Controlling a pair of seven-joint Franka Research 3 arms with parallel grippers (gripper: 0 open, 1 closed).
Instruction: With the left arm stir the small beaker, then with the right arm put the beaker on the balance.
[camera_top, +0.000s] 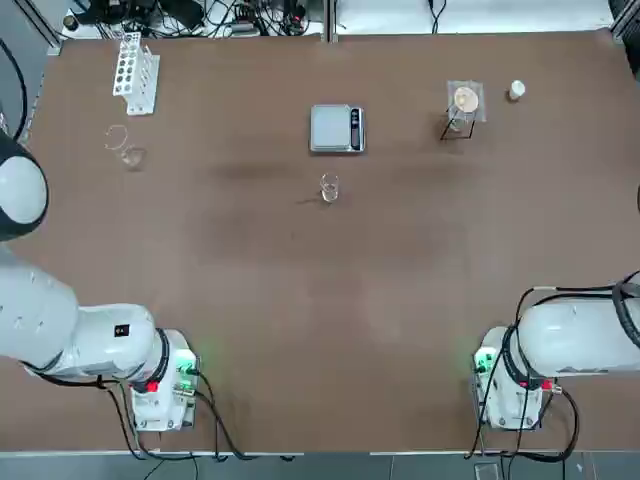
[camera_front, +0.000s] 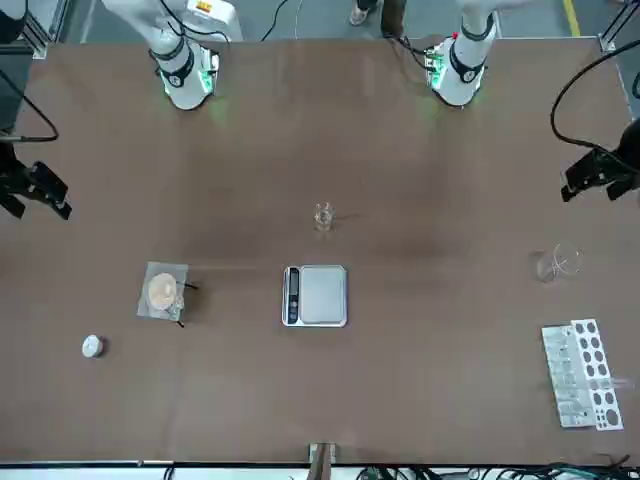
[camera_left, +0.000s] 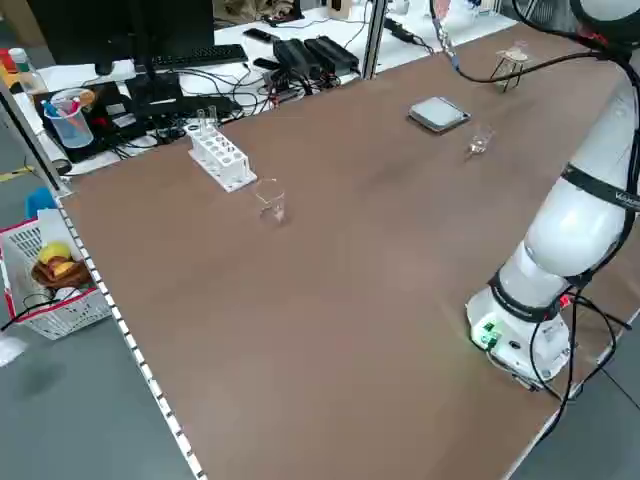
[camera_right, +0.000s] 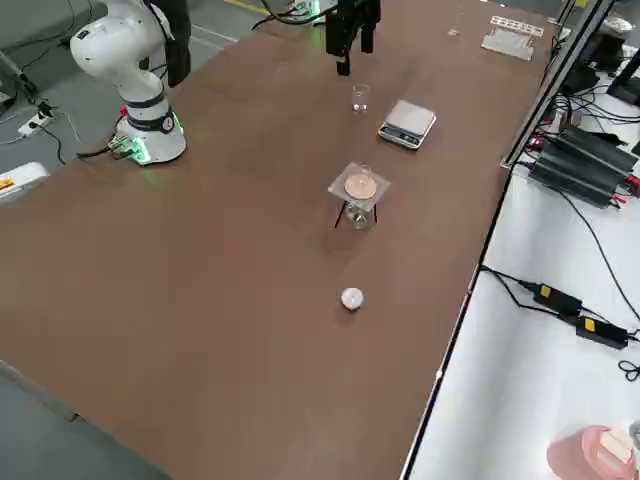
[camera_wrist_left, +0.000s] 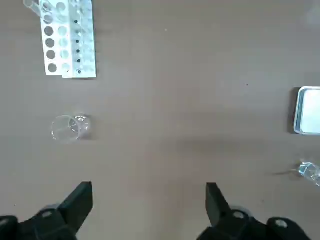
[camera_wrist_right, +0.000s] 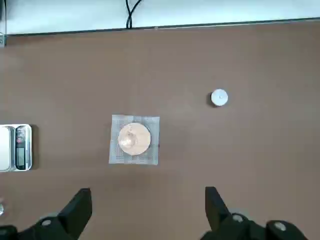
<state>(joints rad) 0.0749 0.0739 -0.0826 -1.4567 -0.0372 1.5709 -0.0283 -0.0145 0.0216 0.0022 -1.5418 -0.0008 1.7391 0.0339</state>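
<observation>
The small beaker (camera_top: 329, 187) stands upright mid-table, just on the robot's side of the balance (camera_top: 330, 128) and apart from it. A thin shadow falls on the table from the beaker (camera_wrist_left: 310, 171). The balance (camera_front: 322, 295) is a flat grey scale with a silvery plate, and nothing rests on it. My left gripper (camera_front: 600, 175) hangs open, high above the left edge of the table, far from the beaker. Over the table's right edge my right gripper (camera_front: 30, 190) is also raised and open. Both wrist views show wide-spread fingers (camera_wrist_left: 80, 200) (camera_wrist_right: 80, 205) with nothing between them.
A larger clear glass vessel (camera_top: 124, 147) and a white test tube rack (camera_top: 135, 73) sit at the far left. At the far right are a small wire stand with a mesh square (camera_top: 463, 105) and a small white round object (camera_top: 516, 90). Cables run behind the table.
</observation>
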